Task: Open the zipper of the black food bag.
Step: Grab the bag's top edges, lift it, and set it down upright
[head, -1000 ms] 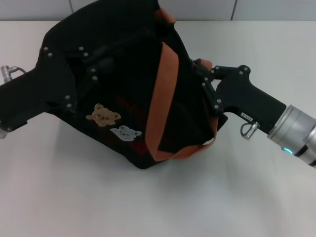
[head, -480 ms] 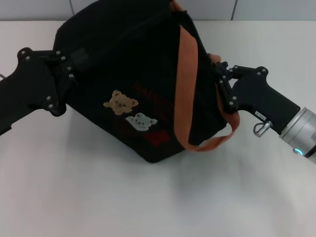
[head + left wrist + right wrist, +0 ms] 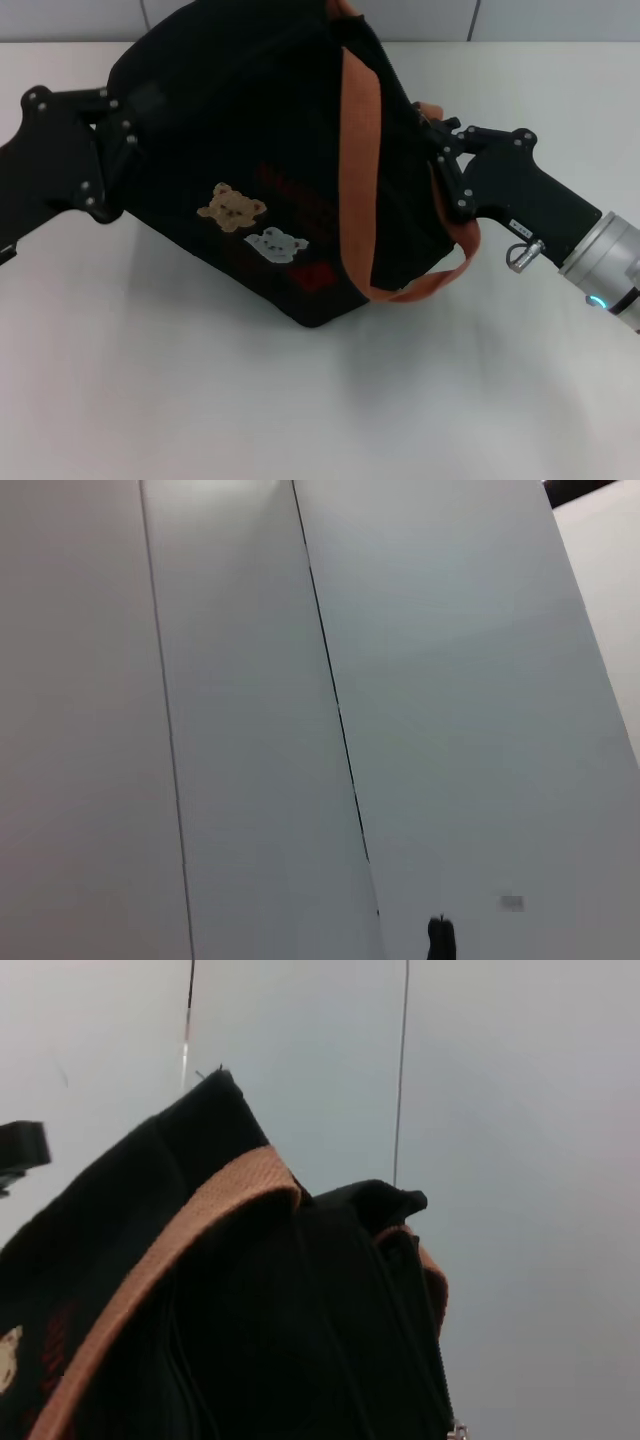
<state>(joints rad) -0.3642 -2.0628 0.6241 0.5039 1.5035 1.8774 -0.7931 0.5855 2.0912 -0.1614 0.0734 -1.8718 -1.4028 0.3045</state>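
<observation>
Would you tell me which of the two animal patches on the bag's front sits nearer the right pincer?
The pale cat patch; the tan bear patch lies farther from the right pincer.

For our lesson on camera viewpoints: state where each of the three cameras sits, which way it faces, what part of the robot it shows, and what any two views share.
Head view: on the robot's head, looking down at the black food bag on the white table; left end effector is in front of it, holding nothing, and right end effector holds it.
Left wrist view: faces pale wall panels; left end effector's dark tip shows at the bottom edge.
Right wrist view: close against the bag, looking toward the wall; own fingers unseen.
Shared: head and right wrist views show the bag and its orange-brown strap.
</observation>
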